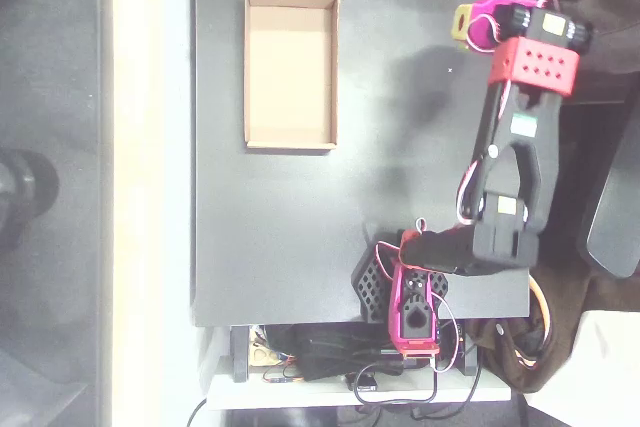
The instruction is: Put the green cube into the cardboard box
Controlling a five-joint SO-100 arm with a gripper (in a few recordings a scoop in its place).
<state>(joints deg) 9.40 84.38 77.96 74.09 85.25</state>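
The cardboard box [291, 67] lies open and empty on the far left part of the black table [300, 207], long side running up and down the picture. My gripper [468, 27] is at the table's far right corner, well to the right of the box. It is magenta with a yellow square patch [462, 21] at its tip. Seen from above, its jaws overlap, so I cannot tell whether they are open or shut. The green cube is hidden or out of view.
The arm's black links and red wrist block [535, 64] run down the table's right side to the base [413, 302] at the near edge. Cables [400, 377] hang below the base. A pale strip [150, 187] borders the table's left edge.
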